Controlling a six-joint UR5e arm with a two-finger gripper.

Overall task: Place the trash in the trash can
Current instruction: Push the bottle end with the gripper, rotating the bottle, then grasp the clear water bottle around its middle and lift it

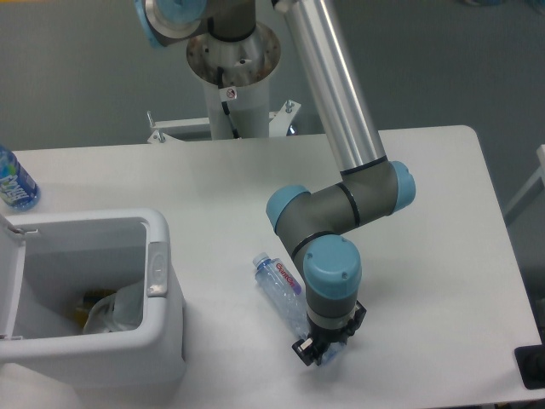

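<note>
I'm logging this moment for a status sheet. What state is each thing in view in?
clear bottle: lying on the table, capped, base end at the gripper.
gripper: low over the bottle's base end; open or shut is hard to tell.
trash can: lid open, some items already inside.
blue-labelled bottle: standing at the table's far left edge.

clear bottle (pixel 281 288) label: red lettering, too small to read.
blue bottle (pixel 14 181), left edge of frame: label print blurred, unreadable.
sticker (pixel 229 93) on robot base, top centre: illegible.
</note>
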